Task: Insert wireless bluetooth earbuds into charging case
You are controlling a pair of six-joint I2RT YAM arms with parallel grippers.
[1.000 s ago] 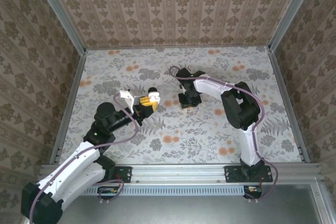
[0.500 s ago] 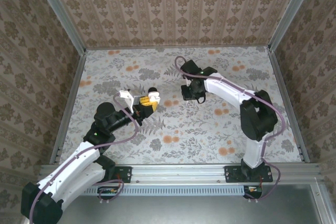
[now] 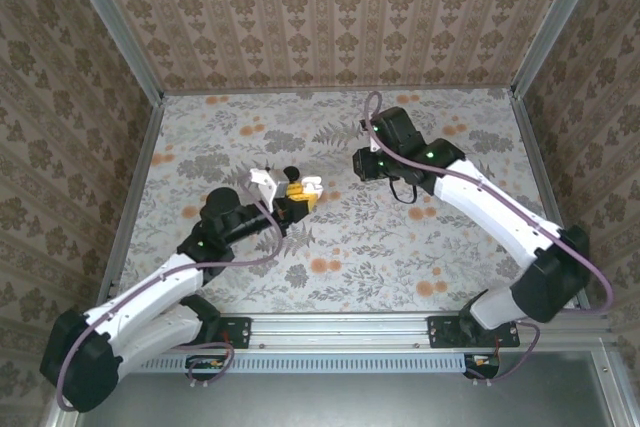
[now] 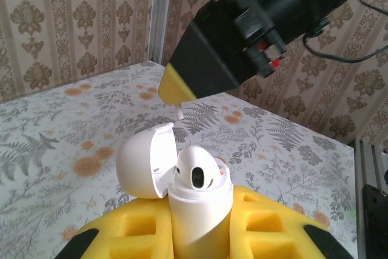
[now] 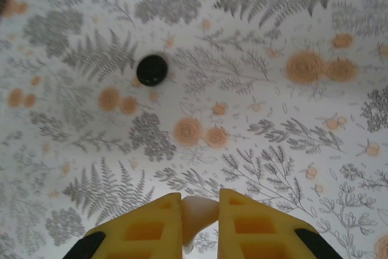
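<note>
Pinching earbud (image 5: 198,214); charging case (image 4: 200,225) open.

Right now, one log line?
left claw: shut on case, lid open, one earbud seated | right claw: shut on second earbud, not yet inserted

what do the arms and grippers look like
The left arm and right arm have white links with black joints and a thin purplish cable looping alongside. The left gripper and right gripper have yellow pocketed fingers on black bodies.
</note>
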